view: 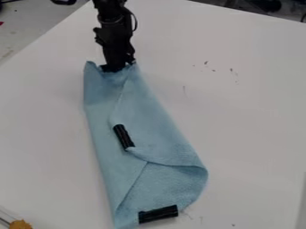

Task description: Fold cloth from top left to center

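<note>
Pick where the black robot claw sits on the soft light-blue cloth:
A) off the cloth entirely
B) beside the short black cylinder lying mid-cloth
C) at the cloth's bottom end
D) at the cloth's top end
D: the claw is at the top end of the cloth, well above the mid-cloth cylinder.

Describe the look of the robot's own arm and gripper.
The arm is black all over, slim and jointed, with an uneven, blocky outline and a small knob-like bump jutting from one side. A thin black cable bows out in a loop on the other side. The gripper is black too. No markings can be made out on either.
</note>
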`<state>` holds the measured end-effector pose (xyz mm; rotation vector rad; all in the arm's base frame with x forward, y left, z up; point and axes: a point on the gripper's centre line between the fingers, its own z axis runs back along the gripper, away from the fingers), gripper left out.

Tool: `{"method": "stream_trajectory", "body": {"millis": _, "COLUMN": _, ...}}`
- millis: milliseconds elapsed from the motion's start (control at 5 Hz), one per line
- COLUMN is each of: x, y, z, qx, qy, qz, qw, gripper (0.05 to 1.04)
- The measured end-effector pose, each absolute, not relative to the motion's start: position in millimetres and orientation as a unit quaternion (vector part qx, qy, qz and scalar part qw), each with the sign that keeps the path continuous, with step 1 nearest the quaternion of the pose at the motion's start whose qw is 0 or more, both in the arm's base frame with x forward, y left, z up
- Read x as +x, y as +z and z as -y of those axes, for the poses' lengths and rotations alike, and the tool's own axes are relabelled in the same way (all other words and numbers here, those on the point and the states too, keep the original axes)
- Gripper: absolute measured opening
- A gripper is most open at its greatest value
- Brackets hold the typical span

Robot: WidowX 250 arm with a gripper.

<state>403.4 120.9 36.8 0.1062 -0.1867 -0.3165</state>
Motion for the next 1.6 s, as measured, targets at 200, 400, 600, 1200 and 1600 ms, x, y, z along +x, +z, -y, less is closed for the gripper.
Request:
{"method": "stream_trajectory", "body": {"millis": 200, "x": 391, "y": 52, "z": -105, "qx": 0.071, "qy": -0.168, "qz": 0.105, "qw": 0.978, "gripper": 0.078}}
{"method": "stream_trajectory", "body": {"millis": 400, "x": 369, "y": 59, "z": -90, "qx": 0.068, "qy": -0.161, "qz": 0.107, "qw": 0.979, "gripper": 0.078}}
{"method": "stream_trajectory", "body": {"millis": 600, "x": 343, "y": 62, "z": -79, "qx": 0.059, "qy": -0.151, "qz": 0.112, "qw": 0.98, "gripper": 0.078}}
{"method": "stream_trajectory", "body": {"millis": 1200, "x": 303, "y": 40, "z": -35, "qx": -0.014, "qy": -0.176, "qz": 0.116, "qw": 0.977, "gripper": 0.27}}
{"method": "stream_trajectory", "body": {"millis": 1600, "x": 288, "y": 25, "z": -16, "qx": -0.04, "qy": -0.171, "qz": 0.091, "qw": 0.98, "gripper": 0.856}}
